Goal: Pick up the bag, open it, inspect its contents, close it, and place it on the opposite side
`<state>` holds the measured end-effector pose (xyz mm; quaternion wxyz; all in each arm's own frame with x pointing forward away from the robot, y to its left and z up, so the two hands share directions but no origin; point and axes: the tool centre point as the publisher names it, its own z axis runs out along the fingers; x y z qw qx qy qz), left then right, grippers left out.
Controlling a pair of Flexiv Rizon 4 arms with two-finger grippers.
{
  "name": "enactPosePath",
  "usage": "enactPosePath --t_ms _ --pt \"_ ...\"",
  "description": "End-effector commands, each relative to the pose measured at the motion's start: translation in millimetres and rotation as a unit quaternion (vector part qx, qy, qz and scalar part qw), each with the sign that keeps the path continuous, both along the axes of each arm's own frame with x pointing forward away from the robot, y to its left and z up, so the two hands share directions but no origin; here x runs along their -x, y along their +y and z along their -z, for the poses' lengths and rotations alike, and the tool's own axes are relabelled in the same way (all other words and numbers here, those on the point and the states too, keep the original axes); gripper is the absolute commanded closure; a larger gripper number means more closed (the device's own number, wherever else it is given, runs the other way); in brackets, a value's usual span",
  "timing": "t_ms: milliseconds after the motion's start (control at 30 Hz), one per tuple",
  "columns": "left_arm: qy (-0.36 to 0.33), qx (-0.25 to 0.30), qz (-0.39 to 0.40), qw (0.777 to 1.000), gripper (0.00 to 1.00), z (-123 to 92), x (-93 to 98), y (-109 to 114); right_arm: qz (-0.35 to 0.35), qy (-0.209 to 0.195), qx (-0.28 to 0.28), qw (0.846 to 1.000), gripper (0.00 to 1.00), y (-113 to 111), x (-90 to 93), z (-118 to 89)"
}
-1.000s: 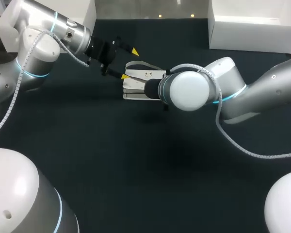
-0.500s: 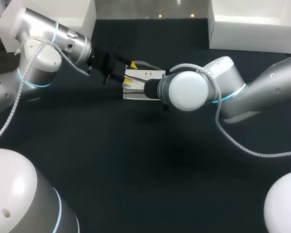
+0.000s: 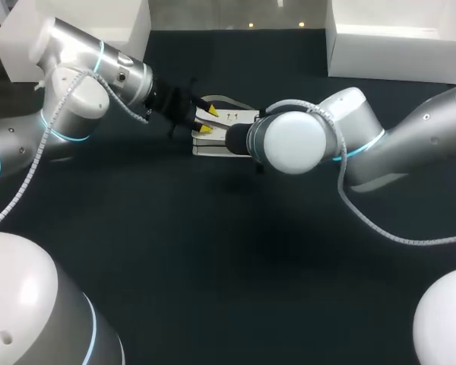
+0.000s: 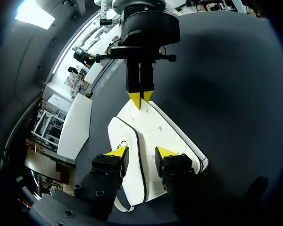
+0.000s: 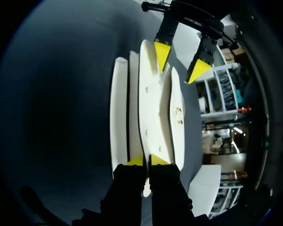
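A flat white bag point(image 3: 232, 122) lies on the dark table, back of centre. In the left wrist view the bag point(image 4: 153, 134) runs from between my left gripper's point(image 4: 141, 153) yellow tips out to my right gripper point(image 4: 140, 97). The left gripper point(image 3: 205, 120) straddles the bag's left end, its fingers partly apart, and one tip point(image 5: 198, 69) stands clear of the flap. My right gripper point(image 5: 146, 161) is shut on a thin edge of the bag point(image 5: 151, 108) at the opposite end. In the head view that gripper is hidden behind the right arm's big joint point(image 3: 292, 143).
A white box point(image 3: 395, 46) stands at the table's back right and another white box point(image 3: 99, 23) at the back left. Dark table surface point(image 3: 228, 258) stretches in front of the bag.
My left gripper has moved right onto the bag's left end and its fingers have narrowed from wide apart. The right arm and the bag have kept still.
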<state>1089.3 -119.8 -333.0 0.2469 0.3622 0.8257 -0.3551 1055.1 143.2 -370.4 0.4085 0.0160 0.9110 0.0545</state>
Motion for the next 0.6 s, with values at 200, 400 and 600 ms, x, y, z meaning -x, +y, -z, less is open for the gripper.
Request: enactPosePath --t_ms 200,400,600 --pt "0.008 -0.001 -0.005 1.0 1.0 5.8 -12.8 -5.5 0.0 -0.002 -0.001 1.0 1.0 0.8 0.1 2.6" --pt "0.012 -0.002 -0.012 1.0 1.0 0.4 -15.9 -4.5 0.0 -0.002 -0.001 1.0 1.0 0.8 0.1 2.6" --pt "0.002 0.002 -0.005 1.0 0.57 1.0 -10.6 -3.1 0.0 -0.002 -0.001 1.0 1.0 0.8 0.1 2.6"
